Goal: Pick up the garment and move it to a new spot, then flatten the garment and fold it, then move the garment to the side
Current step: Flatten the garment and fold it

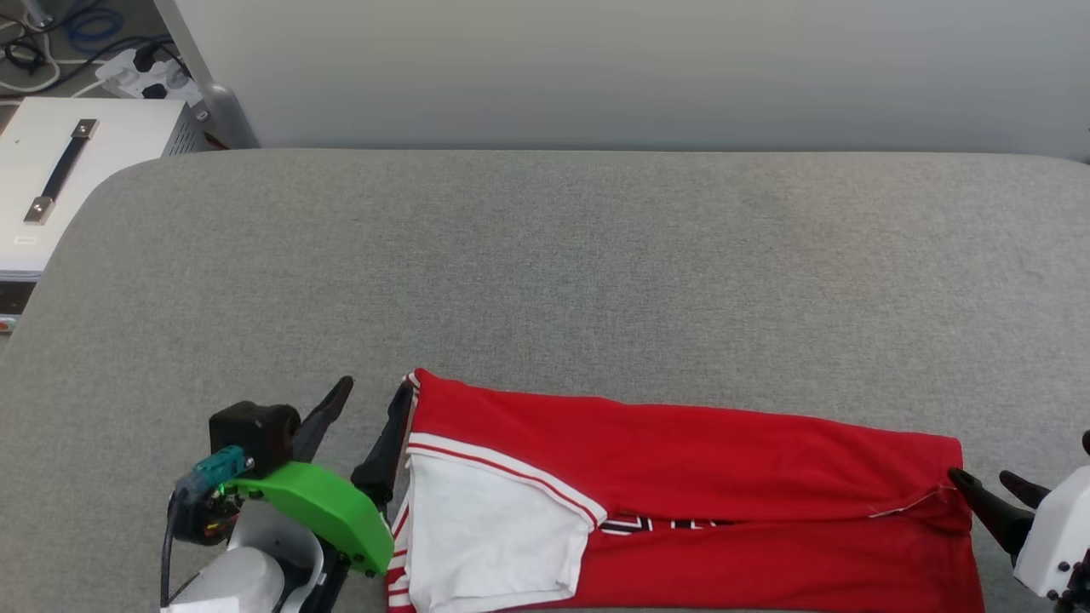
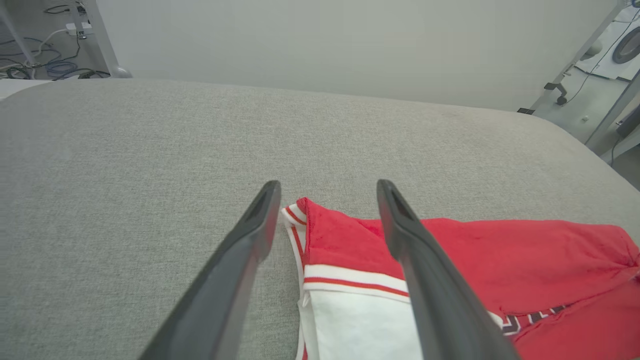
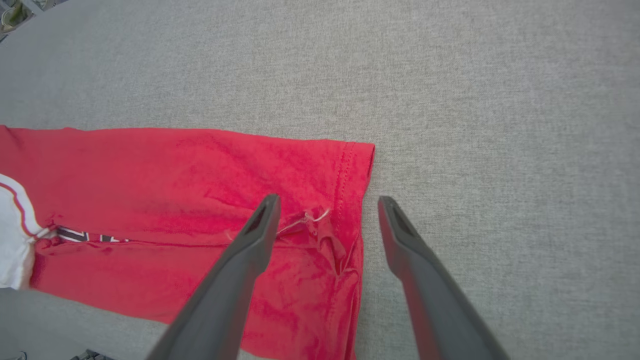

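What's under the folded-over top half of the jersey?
A thin strip of black, white-outlined lettering peeks out where the garment folds over itself, beside the white sleeve. The rest of the print is covered and unreadable.

Red jersey, folded into a long band, flat on the grey cloth

The garment (image 1: 724, 460) lies along the near edge of the grey cloth surface (image 1: 545, 255), running left to right; its far long edge is turned over toward the near side, and a thin strip of black, white-outlined lettering peeks out along the line where the layers meet; at the left end a white sleeve (image 1: 485, 536) lies on top, bordered by red-and-white striped trim; at the right end the stitched hem is slightly puckered, with a loose pale thread; the red cloth shows shallow creases.
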You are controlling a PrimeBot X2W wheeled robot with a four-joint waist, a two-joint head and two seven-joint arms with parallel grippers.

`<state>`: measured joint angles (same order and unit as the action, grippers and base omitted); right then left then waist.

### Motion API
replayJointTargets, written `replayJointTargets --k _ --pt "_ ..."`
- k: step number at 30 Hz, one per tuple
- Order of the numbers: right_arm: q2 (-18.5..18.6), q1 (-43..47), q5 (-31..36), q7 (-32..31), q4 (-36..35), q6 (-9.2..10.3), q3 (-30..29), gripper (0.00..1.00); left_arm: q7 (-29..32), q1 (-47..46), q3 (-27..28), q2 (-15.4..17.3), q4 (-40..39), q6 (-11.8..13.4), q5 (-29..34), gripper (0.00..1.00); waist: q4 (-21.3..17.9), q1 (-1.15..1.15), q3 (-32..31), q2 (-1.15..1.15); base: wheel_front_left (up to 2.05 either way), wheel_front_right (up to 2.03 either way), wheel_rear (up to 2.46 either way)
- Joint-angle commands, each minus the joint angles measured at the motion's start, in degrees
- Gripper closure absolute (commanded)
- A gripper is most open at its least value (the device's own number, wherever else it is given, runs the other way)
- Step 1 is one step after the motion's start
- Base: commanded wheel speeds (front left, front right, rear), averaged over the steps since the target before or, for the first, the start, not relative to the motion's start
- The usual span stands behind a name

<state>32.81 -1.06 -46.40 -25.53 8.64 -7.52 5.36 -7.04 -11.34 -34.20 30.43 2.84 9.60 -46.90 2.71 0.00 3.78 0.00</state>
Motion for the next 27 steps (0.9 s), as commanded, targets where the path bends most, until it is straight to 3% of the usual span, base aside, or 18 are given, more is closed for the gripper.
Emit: replayJointTargets --k 1,7,15,27 --pt "-1.7 0.5 1.2 -1.1 0.3 0.03 -1.4 0.0 -2.2 -1.3 0.6 -0.5 0.8 -0.6 1.1 0.0 0.4 0.0 0.9 0.0 0.0 0.0 0.0" --pt "-8.4 0.8 5.3 -5.2 2.8 0.03 -8.4 0.0 -7.0 -1.2 2.0 -1.5 4.1 -2.3 3.6 0.0 1.4 0.0 2.6 0.0 0.0 0.0 0.0" --pt "-14.4 1.1 9.2 -9.7 5.6 0.03 -13.8 0.0 -7.8 -0.6 4.6 -2.9 6.7 -4.1 4.9 0.0 2.7 0.0 4.6 0.0 0.0 0.0 0.0" --pt "-19.9 0.7 7.0 -14.5 6.5 0.03 -11.3 0.0 -7.9 -1.2 7.9 -5.4 8.4 -6.6 7.2 0.0 3.3 0.0 6.5 0.0 0.0 0.0 0.0"
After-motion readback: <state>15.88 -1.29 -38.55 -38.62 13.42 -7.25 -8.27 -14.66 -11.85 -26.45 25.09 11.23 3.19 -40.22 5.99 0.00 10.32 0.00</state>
